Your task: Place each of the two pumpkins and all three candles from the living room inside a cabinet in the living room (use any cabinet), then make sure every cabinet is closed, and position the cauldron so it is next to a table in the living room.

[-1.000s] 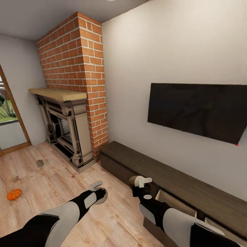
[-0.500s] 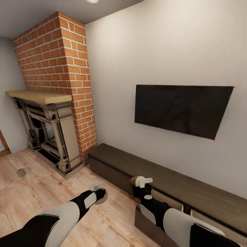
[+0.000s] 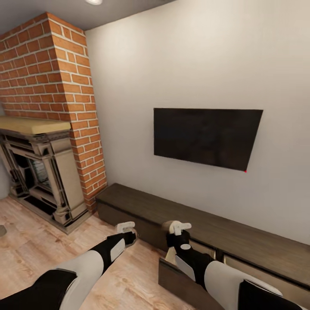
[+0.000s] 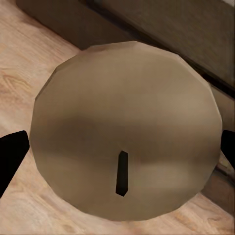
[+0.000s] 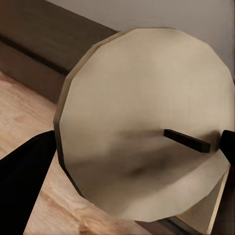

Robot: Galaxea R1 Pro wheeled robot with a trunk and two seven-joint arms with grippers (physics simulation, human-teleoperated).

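My left gripper [image 3: 126, 229] is shut on a tan candle [image 4: 122, 122]; its flat top and dark wick sit between the two black fingers [image 4: 10, 152]. A second candle [image 3: 172, 225] is clamped in my right gripper [image 3: 176, 227], and up close this candle [image 5: 147, 112] shows beside a black finger [image 5: 24, 171]. Both grippers hover over the floor just in front of the long dark-brown cabinet [image 3: 224, 234]. One cabinet drawer [image 3: 178, 280] stands pulled out below my right forearm. The pumpkins and the cauldron are out of view.
A red brick chimney [image 3: 56, 86] and a stone fireplace [image 3: 43, 172] stand at the left. A black TV [image 3: 206, 137] hangs on the grey wall above the cabinet. Light wood floor [image 3: 34, 254] spreads out at the lower left.
The camera has swung right: the fireplace slid left, and the orange pumpkin and the glass door left the picture. The open drawer now shows nearer the middle. Both grippers keep their candles.
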